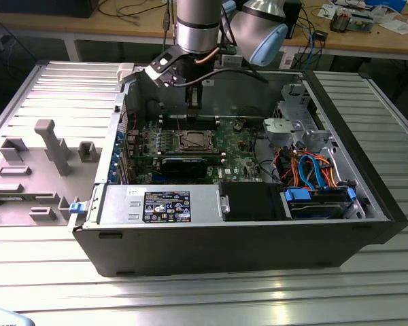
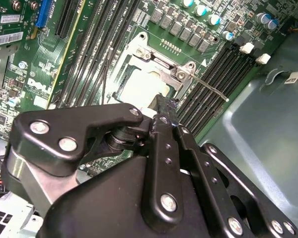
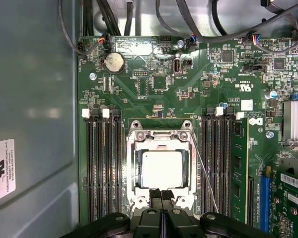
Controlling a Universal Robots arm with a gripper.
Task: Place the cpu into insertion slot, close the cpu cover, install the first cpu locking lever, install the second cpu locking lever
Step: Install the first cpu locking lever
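The gripper [image 3: 162, 194] is pinched closed, empty, at the insertion slot [image 3: 129, 148] edge. The cpu [image 3: 162, 169] sits under the lowered cpu cover [image 3: 161, 143]; a thin locking lever [image 3: 203, 173] slants free alongside, beside the gripper.

Case-wall sticker [image 3: 2, 168], print unreadable

In the second wrist view the claw [image 2: 165, 106] hides part of the cpu [image 2: 139, 88]; the arm [image 1: 197, 27] is cut off at the exterior view's twelve o'clock edge.
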